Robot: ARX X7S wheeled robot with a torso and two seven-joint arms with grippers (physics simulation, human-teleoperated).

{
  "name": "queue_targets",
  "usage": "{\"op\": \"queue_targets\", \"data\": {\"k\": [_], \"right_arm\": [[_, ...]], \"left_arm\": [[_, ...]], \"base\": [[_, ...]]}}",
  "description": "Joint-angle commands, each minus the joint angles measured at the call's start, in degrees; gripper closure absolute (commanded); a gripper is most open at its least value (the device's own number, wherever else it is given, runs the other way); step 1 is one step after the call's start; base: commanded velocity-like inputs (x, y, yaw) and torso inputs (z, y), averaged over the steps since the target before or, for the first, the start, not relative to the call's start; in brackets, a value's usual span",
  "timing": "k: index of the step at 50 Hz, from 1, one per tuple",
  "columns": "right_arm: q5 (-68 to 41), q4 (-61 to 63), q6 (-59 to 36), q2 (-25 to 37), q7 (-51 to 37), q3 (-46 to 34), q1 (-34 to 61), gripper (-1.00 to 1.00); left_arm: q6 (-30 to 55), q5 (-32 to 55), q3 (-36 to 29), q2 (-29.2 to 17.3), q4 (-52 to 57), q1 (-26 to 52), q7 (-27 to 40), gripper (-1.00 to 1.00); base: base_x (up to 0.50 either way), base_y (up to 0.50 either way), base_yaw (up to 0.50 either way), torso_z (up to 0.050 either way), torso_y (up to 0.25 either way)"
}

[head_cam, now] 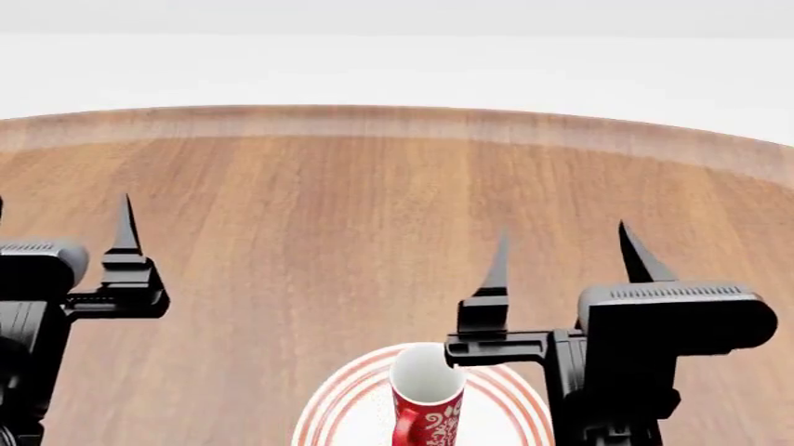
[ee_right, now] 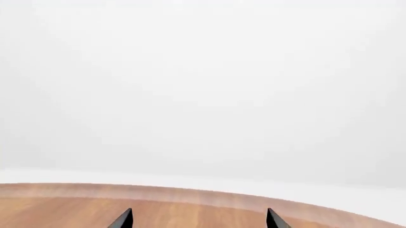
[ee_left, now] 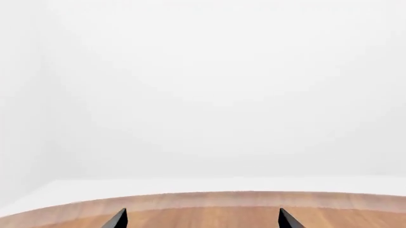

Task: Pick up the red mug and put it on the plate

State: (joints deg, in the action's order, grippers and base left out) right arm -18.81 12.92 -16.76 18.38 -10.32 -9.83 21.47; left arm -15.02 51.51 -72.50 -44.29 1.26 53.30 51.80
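Observation:
The red mug (head_cam: 429, 401), with its white swirl pattern and white inside, stands upright on the white plate with red rings (head_cam: 333, 413) at the near edge of the head view. My right gripper (head_cam: 562, 229) is open and empty, its fingers pointing away from me, just beyond and to the right of the mug and not touching it. My left gripper (head_cam: 62, 200) is open and empty at the far left, well away from the plate. The wrist views show only open fingertips over wood: the left gripper (ee_left: 203, 211) and the right gripper (ee_right: 199, 211).
The round wooden table (head_cam: 372, 186) stretches ahead to its curved far edge (head_cam: 397, 116). Beyond it is plain white floor and wall. The other mugs are out of view.

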Motion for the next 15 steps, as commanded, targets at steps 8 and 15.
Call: {"op": "queue_targets", "data": {"k": [8,15], "right_arm": [[0.4,6.5,-0.3,0.0,0.6,1.2,-0.7,-1.00],[-0.3,11.0,-2.3,0.8,-0.6,1.7,-1.7,-1.00]], "left_arm": [[-0.3,-2.7,1.8,-0.7,3.6,0.0,0.5,-1.00],[0.7,-3.1,2.0,-2.9,8.4,0.5,2.4,-1.00]], "base": [[0.00,0.00,0.00,0.000,0.000],[0.00,0.00,0.00,0.000,0.000]]}}
